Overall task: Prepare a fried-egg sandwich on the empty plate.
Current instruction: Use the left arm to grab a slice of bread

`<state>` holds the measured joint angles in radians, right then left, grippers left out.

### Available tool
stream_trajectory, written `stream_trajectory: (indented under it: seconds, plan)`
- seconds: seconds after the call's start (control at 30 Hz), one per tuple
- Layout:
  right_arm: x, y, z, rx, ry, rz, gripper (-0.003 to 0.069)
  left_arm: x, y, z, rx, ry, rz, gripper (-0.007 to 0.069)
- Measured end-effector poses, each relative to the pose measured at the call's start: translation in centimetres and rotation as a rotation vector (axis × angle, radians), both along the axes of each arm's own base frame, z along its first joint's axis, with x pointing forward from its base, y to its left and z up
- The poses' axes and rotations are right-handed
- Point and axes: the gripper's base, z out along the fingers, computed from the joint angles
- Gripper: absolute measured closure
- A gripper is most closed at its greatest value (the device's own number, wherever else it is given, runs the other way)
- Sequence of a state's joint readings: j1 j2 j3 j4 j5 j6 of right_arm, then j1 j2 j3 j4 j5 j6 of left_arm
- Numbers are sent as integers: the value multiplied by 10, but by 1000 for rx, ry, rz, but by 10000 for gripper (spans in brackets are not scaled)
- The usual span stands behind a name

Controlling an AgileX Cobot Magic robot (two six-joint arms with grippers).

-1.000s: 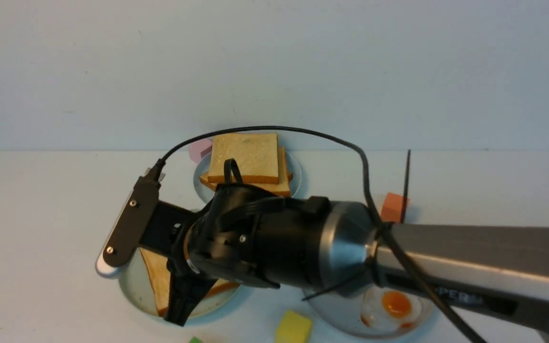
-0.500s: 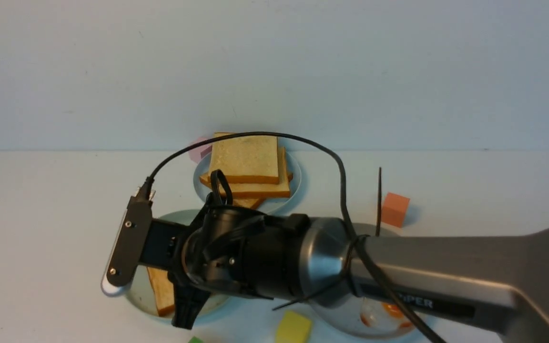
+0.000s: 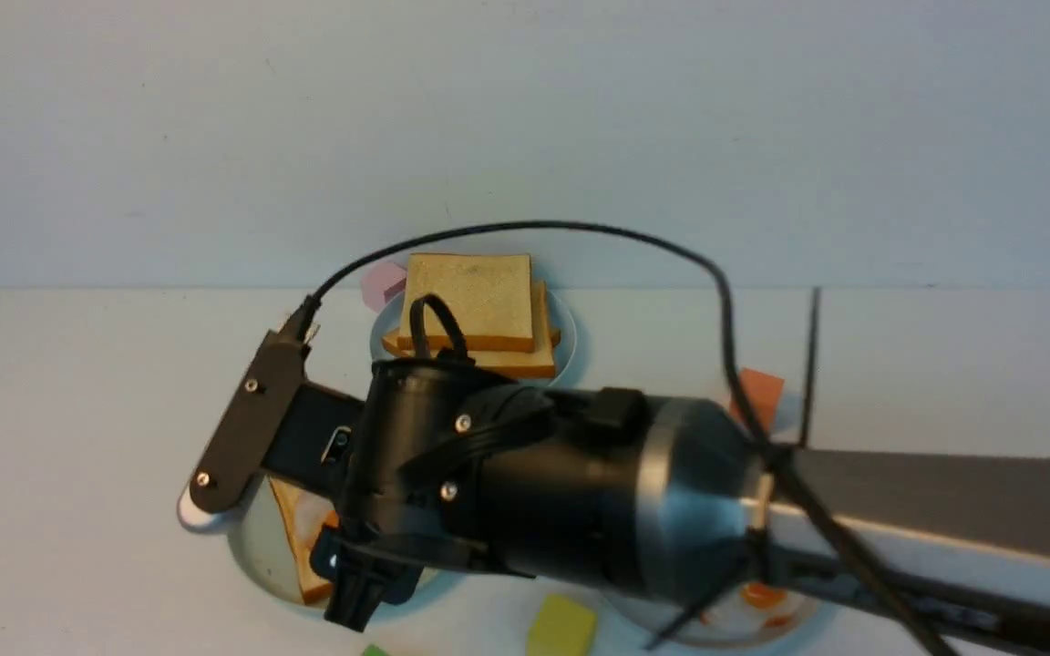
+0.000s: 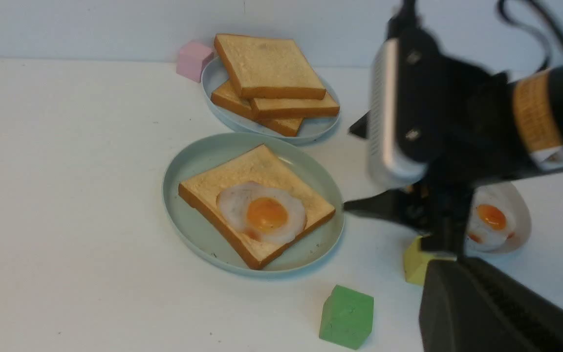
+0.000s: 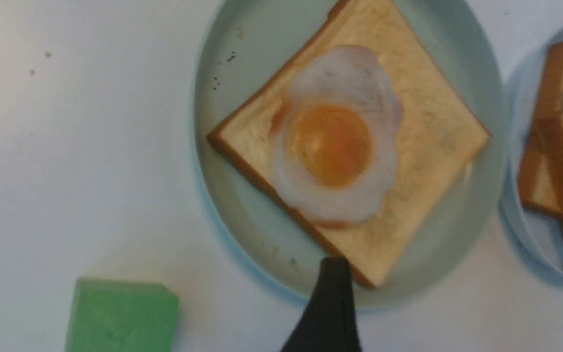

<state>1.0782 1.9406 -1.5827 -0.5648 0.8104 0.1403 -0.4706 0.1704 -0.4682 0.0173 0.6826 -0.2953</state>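
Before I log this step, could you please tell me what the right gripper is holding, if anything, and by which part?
Nothing: the right gripper has its jaws open above the fried egg, which lies on the toast in the mint-green plate.

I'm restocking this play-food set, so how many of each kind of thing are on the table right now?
Toast slices: 4, three stacked on the pale-blue plate, one on the mint-green plate
Fried eggs: 2, one on that slice, one on the grey plate
Plates: 3
Blocks: 4, pink, green, yellow, orange
Total: 13
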Motion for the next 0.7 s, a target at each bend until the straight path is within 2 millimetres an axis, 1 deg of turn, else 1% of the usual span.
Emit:
stream_trajectory:
  seconds: [0.03,0.1,0.13,0.17,0.2,0.23,0.27,0.33,0.37,0.4,0.43,0.47,0.5,0.53,0.6,0.67,0.7]
  plan:
    - [-6,-5,12,-8,0,-13,62,0,0,-1,6,14,0,628]
    - [-19,-24,41,-35,8,-57,123,1,-1,-5,25,59,-1,628]
    - [-23,-33,52,-42,19,-84,154,3,-2,-7,40,94,-2,628]
    - [-32,-51,71,-52,43,-132,217,7,-4,-11,56,147,-5,628]
    - [-35,-58,80,-48,56,-150,247,11,-6,-13,76,183,-5,629]
    - [-41,-69,93,-27,76,-173,300,15,-10,-15,92,220,-13,636]
    - [-44,-76,101,-9,81,-183,323,17,-11,-15,103,240,-17,638]
    - [-61,-99,130,103,130,-207,474,39,-25,-16,182,348,-62,638]
    - [-69,-108,140,150,146,-207,531,49,-32,-15,218,383,-88,638]
    - [-73,-114,145,176,159,-212,564,58,-37,-16,244,418,-108,638]
    - [-80,-124,152,214,170,-217,615,69,-45,-15,279,444,-140,638]
    - [-86,-134,159,248,177,-227,650,82,-53,-13,307,467,-172,638]
    - [-91,-144,164,275,180,-241,664,93,-60,-9,325,473,-199,638]
    - [-98,-156,167,302,182,-260,669,109,-70,-8,346,492,-238,638]
    - [-107,-173,171,340,185,-283,669,135,-86,-7,377,522,-285,638]
    - [-116,-191,167,365,201,-308,669,166,-105,-10,420,543,-349,638]
    - [-117,-193,167,367,203,-311,669,167,-105,-6,420,531,-354,638]
